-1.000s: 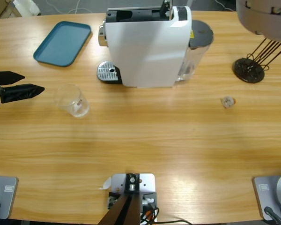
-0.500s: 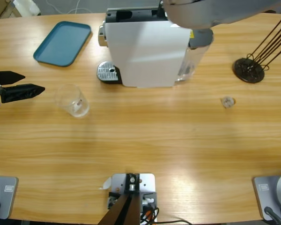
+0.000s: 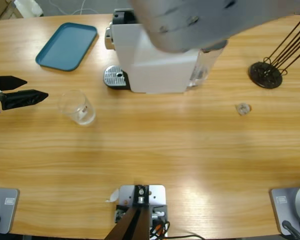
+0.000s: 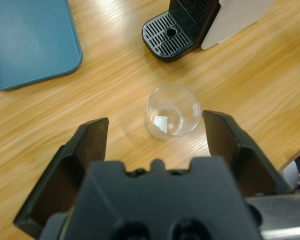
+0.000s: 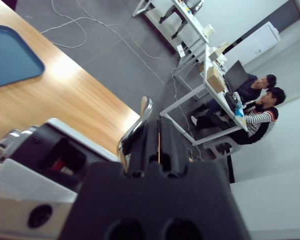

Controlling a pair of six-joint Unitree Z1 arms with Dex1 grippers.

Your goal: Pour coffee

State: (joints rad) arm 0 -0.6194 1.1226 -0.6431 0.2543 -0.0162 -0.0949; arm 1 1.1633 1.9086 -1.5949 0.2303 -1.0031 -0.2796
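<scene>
A clear glass tumbler (image 3: 78, 106) stands upright on the table to the left of the white coffee machine (image 3: 157, 67). My left gripper (image 3: 20, 91) is at the left edge, open, pointing at the tumbler. In the left wrist view the tumbler (image 4: 172, 111) stands just beyond the open left gripper (image 4: 155, 132), untouched. No coffee shows in it. My right gripper (image 5: 152, 122) is shut, up over the machine's top (image 5: 45, 155), right beside its silver lever (image 5: 140, 120). In the high view the right arm's silver body (image 3: 190, 20) hides that gripper.
A blue tray (image 3: 67, 45) lies at the back left. The machine's black drip grate (image 3: 115, 77) juts out toward the tumbler. A small capsule (image 3: 243, 108) and a black wire rack (image 3: 265, 74) are on the right. Two people (image 5: 262, 100) sit far off.
The silver right arm has swung from the upper right corner leftward across the top of the coffee machine. The left gripper and the tumbler have stayed put.
</scene>
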